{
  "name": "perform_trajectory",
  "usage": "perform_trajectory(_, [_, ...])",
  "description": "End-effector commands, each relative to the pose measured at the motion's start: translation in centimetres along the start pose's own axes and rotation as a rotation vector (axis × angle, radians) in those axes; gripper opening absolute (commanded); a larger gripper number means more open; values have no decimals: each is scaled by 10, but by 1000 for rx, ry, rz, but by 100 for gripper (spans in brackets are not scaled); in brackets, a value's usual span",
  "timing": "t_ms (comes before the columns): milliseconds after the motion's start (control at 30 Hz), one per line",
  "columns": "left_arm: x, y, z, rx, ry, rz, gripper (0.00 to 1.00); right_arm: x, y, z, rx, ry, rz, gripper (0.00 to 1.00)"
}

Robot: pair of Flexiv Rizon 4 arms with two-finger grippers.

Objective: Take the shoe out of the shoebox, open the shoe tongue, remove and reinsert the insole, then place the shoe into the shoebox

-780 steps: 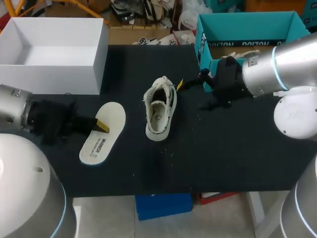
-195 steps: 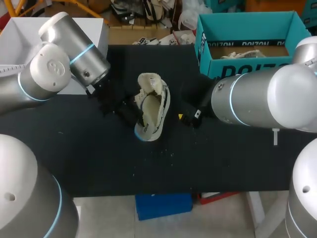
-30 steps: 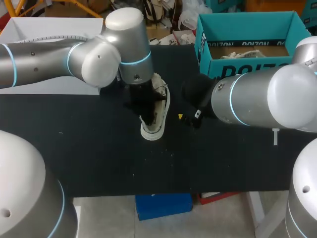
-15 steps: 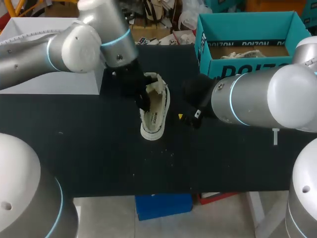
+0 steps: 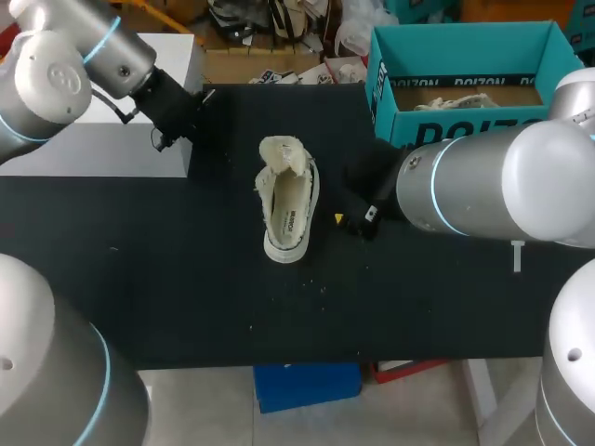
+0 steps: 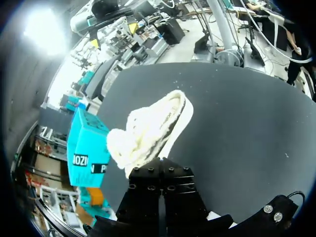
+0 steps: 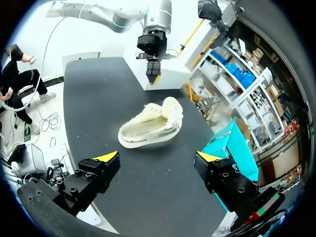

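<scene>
Hidden or unclear: in the head view your right gripper (image 5: 349, 216) is mostly buried under its own arm, with only one yellow tip showing. In the left wrist view your left gripper (image 6: 160, 170) shows black finger bodies only, and these cover part of the shoe's toe end. The pale contents of the teal shoebox (image 5: 465, 70) are cut by its front wall and too unclear to name.

Arms: the left arm enters from the upper left. Its gripper (image 5: 200, 98) hangs over the table's far side at the corner of the white box (image 5: 93, 153), well apart from the shoe. Fingers pressed together, nothing between them; the right wrist view shows them tapering to one yellow point (image 7: 151, 78). The right arm reaches in low from the right. Its gripper (image 7: 158, 158) has fingers spread wide and holds nothing. The shoe lies ahead of it, not touched.

Shoe (image 5: 290, 200): lying on the black table (image 5: 186, 279) near the middle, outside both boxes, sole down. Cream, fuzzy fabric upper (image 6: 150, 131), smooth pale sole rim (image 7: 148, 128). The tongue stands up and back. The insole (image 5: 291, 216) lies flat inside, with a dark print mark. The table cloth is matte and flecked with pale crumbs. The shoebox is cardboard, open-topped.
</scene>
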State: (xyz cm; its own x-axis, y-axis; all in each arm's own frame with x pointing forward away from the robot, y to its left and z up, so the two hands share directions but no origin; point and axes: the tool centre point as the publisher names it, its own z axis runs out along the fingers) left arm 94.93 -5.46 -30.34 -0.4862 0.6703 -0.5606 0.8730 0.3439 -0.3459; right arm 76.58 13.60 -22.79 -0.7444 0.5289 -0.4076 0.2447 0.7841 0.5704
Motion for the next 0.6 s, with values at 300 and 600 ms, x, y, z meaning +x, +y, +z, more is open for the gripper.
perform_trajectory(300, [-33, 34, 0, -152, -88, -45, 0, 1, 0, 1, -1, -1, 1, 100])
perform_trajectory(600, [-64, 59, 33, -159, -47, -31, 0, 1, 0, 1, -1, -1, 1, 100])
